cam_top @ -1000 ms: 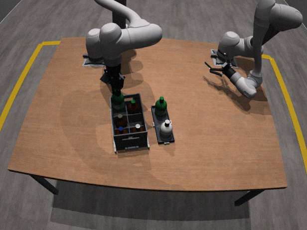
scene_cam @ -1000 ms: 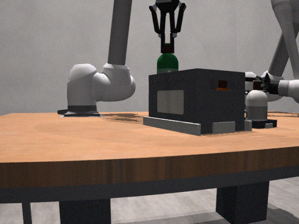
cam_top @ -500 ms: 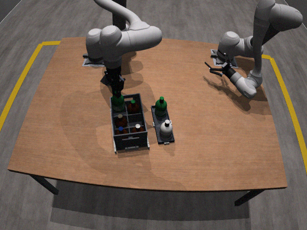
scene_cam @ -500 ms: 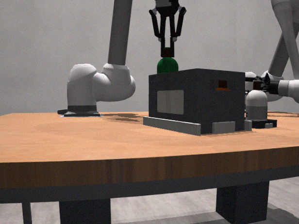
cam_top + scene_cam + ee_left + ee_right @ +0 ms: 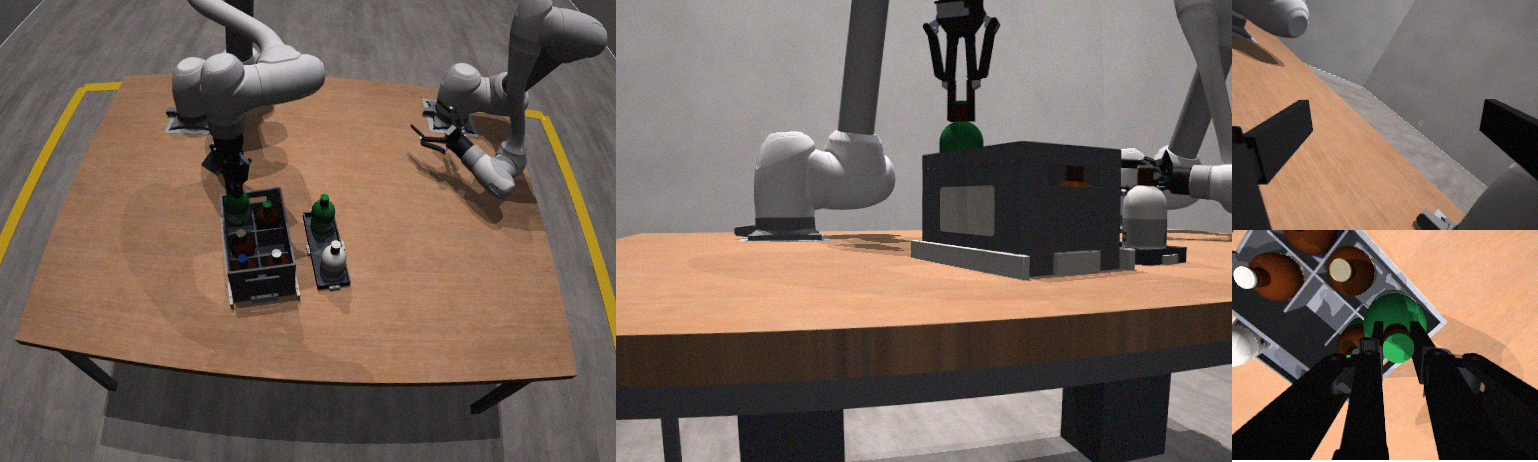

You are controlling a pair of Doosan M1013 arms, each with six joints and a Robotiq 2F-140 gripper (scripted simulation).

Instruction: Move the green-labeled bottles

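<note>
In the upper left of the top frame's crate (image 5: 291, 250) (image 5: 976, 167) (image 5: 1444, 322), a green bottle (image 5: 237, 207) (image 5: 961, 136) (image 5: 1394, 315) is held upright in the corner slot, its shoulder standing above the rim in the exterior view. Its neck is pinched by the right gripper (image 5: 236, 187) (image 5: 961, 107) (image 5: 1398, 337). The left gripper (image 5: 431, 137) (image 5: 1396, 115), at the upper right of the top frame, is spread with nothing between its fingers.

A second green bottle (image 5: 323, 215) is stood on the tray (image 5: 318, 286) (image 5: 1178, 254), right of the crate, behind a white bottle (image 5: 333, 261) (image 5: 1145, 215) (image 5: 1243, 346).

The bottles are probably stiff, smooth and moderately heavy; some swing may be expected if one is gripped off-centre. The narrow neck just below the cap is judged the best hold, since the body would be crowded by the slot walls.

The held bottle's base is hidden by the crate, so contact with the slot floor cannot be confirmed. Its label cannot be made out, and the second green bottle is not discernible in the exterior view.
</note>
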